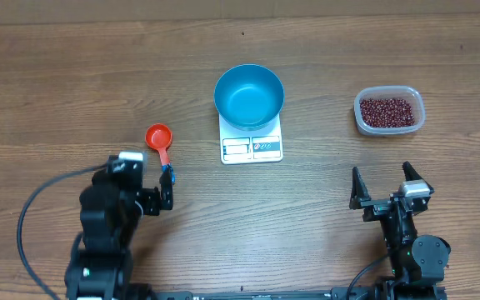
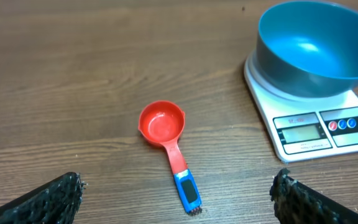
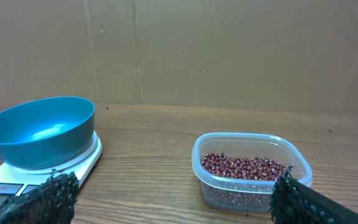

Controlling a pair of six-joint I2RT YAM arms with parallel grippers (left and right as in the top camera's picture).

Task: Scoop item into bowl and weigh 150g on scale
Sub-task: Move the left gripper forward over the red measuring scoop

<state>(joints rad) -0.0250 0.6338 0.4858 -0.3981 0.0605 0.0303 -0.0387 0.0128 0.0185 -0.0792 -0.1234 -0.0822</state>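
Presently both arms sit at the near edge of the table (image 1: 57,75), and neither holds anything. The left gripper (image 2: 176,185) has its jaws spread wide, its dark fingers (image 2: 48,200) showing at the two lower corners of its wrist view. On the wood ahead, between those fingers but touching neither, lies a red scoop (image 1: 159,139), cup away from the robot and blue-tipped handle pointing back toward the gripper. The right gripper (image 1: 381,177) is likewise fully open and grips nothing, standing well apart from everything on its side. The bowl (image 1: 249,96) sits upright on the far part of the scale (image 1: 252,148) at the middle of the table, its inside showing smooth blue. The scale's display and labels stay uncovered along the near edge, though the reading is too small to make out. The beans (image 1: 387,111) lie in a clear container (image 1: 359,119) on the table to the right of the scale, apart from it and beyond the right gripper.
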